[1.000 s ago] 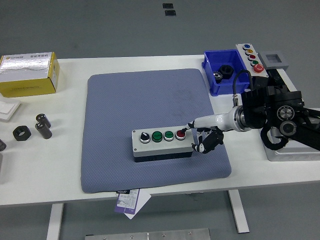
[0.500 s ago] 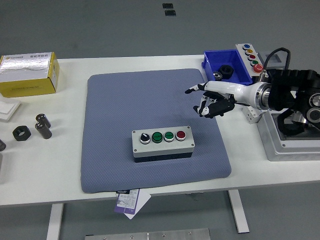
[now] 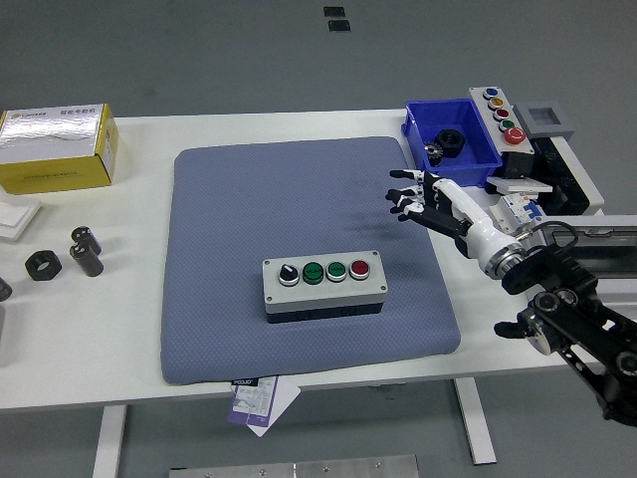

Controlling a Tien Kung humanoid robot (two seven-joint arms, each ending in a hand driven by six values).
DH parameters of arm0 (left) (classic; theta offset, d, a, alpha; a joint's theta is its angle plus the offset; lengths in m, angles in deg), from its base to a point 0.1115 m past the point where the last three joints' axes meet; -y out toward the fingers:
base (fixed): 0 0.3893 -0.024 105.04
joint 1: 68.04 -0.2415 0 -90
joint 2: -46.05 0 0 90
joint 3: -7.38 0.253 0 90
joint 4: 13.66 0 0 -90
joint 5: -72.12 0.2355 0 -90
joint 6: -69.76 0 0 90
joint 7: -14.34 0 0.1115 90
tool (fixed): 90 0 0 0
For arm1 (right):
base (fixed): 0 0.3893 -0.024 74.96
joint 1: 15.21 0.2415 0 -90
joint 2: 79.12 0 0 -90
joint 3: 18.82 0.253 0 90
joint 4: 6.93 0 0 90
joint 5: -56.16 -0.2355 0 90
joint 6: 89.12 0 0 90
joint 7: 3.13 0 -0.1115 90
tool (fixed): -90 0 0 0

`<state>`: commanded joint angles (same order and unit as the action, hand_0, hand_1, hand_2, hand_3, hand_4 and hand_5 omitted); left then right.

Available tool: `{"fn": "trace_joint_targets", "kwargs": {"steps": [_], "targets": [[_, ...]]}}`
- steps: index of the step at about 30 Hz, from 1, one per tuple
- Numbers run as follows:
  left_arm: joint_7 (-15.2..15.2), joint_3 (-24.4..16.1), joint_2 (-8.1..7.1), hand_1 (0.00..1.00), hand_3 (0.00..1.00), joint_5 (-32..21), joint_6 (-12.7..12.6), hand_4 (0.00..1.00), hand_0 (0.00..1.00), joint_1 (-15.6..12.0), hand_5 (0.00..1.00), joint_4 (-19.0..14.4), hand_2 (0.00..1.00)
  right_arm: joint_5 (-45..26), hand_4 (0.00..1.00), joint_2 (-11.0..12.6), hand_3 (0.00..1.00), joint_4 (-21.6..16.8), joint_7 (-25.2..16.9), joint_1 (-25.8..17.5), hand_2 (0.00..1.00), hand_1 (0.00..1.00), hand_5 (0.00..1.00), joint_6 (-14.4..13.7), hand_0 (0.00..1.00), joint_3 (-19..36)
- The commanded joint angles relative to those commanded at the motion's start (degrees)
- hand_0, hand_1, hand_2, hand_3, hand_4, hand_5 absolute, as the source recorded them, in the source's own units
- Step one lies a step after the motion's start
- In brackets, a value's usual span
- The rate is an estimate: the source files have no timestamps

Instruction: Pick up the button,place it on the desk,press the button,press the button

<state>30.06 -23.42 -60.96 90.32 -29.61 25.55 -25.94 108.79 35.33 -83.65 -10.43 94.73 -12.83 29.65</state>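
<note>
A grey button box (image 3: 324, 284) lies on the blue-grey mat (image 3: 249, 199), near its front middle. It carries a black knob, two green buttons and a red button (image 3: 359, 268) at its right end. My right hand (image 3: 413, 194) hovers over the mat's right edge, up and to the right of the box, with its fingers spread and holding nothing. It is well apart from the box. My left arm is out of view.
A blue bin (image 3: 453, 142) with a black part stands at the back right, beside a second button panel (image 3: 501, 115). A yellow box (image 3: 57, 147) stands at the far left, with black nuts (image 3: 43, 265) and cylinders (image 3: 86, 251) in front of it.
My right hand left the red button, rose and drew back to the right. Its fingers went from a pointing pose to spread open. The box has not moved.
</note>
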Motion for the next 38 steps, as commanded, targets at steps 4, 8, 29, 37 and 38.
{"fn": "trace_joint_targets", "kwargs": {"steps": [4,8,29,37,38], "targets": [[-0.07,0.02,0.06,0.715,0.816,-0.03,0.03,0.732,0.729,0.13,0.230,0.04,0.650,-4.84,0.922,0.74,0.908,0.41,-5.81,-1.70,0.926,0.924,0.695,-3.93,0.834,0.17],[-0.07,0.03,0.11,0.714,0.816,-0.13,0.16,0.732,0.729,0.23,0.230,0.08,0.651,-9.22,0.971,0.93,0.933,1.22,-10.52,-2.49,0.899,0.894,0.825,-4.27,0.845,-0.27],[0.59,-0.45,-0.45,0.714,0.811,1.04,1.28,0.731,0.728,0.82,0.231,0.26,0.652,-12.62,0.968,0.78,0.787,1.98,-12.94,-3.20,0.772,0.774,0.911,-4.05,0.811,-0.44],[0.88,-1.13,-0.96,0.709,0.646,2.39,1.16,0.725,0.728,1.21,0.233,0.33,0.639,-12.90,0.961,1.41,0.782,2.11,-13.36,-3.58,0.769,0.768,0.879,-4.05,0.800,0.51],[0.87,-1.14,-0.98,0.709,0.646,2.43,1.13,0.725,0.728,1.24,0.233,0.34,0.639,-12.91,0.961,1.47,0.782,2.13,-13.39,-3.62,0.769,0.768,0.879,-4.05,0.800,0.63]]}}
